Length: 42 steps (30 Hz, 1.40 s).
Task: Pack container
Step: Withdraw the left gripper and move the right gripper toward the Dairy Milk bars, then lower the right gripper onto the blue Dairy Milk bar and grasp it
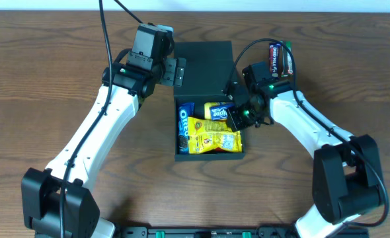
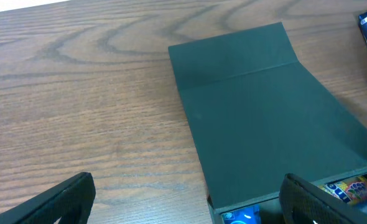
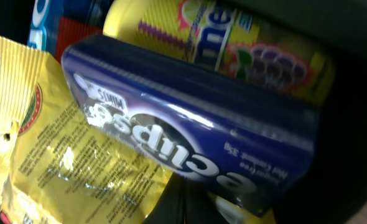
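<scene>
While the container (image 1: 208,157) sits at the middle of the wooden surface (image 1: 49,79) with its flap lid (image 1: 205,66) laid open toward the far edge, packing is judged to be under way. Inside are seen an Oreo packet (image 1: 184,123), a yellow crinkled packet (image 1: 211,137), a yellow sweet roll (image 1: 213,106) and a blue Eclipse mints pack (image 1: 220,113). The right claw (image 1: 238,114) is set low at the box's far right corner, closed, right against the mints pack. The pack is not pinched. The left claw (image 1: 175,71) is spread wide and empty beside the lid's left edge. Two snack bars (image 1: 279,58) lie on the surface beyond the right arm. Next, the mints likely need settling and the right claw lifting clear. The bars would then need fetching before the lid is folded over.
</scene>
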Available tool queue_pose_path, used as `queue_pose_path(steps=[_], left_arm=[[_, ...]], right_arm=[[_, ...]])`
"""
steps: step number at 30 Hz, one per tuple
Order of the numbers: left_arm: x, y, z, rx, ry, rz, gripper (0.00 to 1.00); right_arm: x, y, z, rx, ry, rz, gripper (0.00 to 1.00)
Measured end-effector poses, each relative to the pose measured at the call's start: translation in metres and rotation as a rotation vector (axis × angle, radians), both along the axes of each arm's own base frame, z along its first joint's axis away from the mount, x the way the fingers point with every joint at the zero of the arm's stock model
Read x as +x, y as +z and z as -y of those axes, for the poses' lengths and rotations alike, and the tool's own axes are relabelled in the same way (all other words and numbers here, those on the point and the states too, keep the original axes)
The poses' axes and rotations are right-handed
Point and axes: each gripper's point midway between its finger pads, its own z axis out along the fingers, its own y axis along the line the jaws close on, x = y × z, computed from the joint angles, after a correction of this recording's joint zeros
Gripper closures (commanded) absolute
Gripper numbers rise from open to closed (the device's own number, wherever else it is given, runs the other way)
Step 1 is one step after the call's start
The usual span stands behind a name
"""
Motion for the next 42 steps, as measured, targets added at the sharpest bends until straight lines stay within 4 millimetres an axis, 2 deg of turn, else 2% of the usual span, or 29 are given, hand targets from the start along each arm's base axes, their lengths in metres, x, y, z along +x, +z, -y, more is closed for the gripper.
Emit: queue_pose_path(steps=[5, 11, 14, 24, 27, 31, 32, 33, 35, 37, 39, 42], left_arm=[[0.0, 0.0, 0.0, 0.0, 0.0, 0.001, 0.04], [0.0, 0.0, 0.0, 0.0, 0.0, 0.001, 0.05], [0.0, 0.0, 0.0, -0.001, 0.0, 0.001, 0.05], [0.0, 0.0, 0.0, -0.004, 0.001, -0.001, 0.04], [-0.001, 0.0, 0.001, -0.005, 0.0, -0.004, 0.04], [-0.003, -0.001, 0.003, -0.015, -0.012, -0.014, 0.04], [-0.004, -0.002, 0.003, -0.015, -0.014, -0.02, 0.04], [-0.005, -0.003, 0.003, -0.014, -0.014, -0.024, 0.05], [-0.005, -0.003, 0.003, -0.016, -0.016, -0.025, 0.05], [-0.005, -0.003, 0.004, -0.016, -0.017, -0.026, 0.05], [-0.005, -0.003, 0.003, -0.016, -0.016, -0.026, 0.05], [-0.005, -0.003, 0.004, -0.016, -0.017, -0.027, 0.05]], right_arm=[[0.001, 0.013, 0.0, -0.005, -0.005, -0.016, 0.99], [0.016, 0.048, -0.008, 0.038, 0.007, 0.063, 0.99], [0.021, 0.059, -0.01, 0.055, 0.01, 0.106, 0.99], [0.016, 0.063, -0.021, 0.086, 0.041, 0.099, 0.99], [0.026, 0.072, -0.017, 0.097, 0.011, 0.119, 0.99], [0.075, 0.107, 0.01, 0.109, -0.134, 0.24, 0.98], [0.09, 0.115, 0.022, 0.098, -0.19, 0.281, 0.91], [0.107, 0.123, 0.039, 0.074, -0.255, 0.335, 0.73], [0.126, 0.128, 0.067, 0.019, -0.363, 0.388, 0.62], [0.135, 0.128, 0.089, -0.039, -0.436, 0.419, 0.48], [0.143, 0.126, 0.105, -0.093, -0.495, 0.433, 0.47], [0.158, 0.117, 0.119, -0.145, -0.549, 0.438, 0.49]])
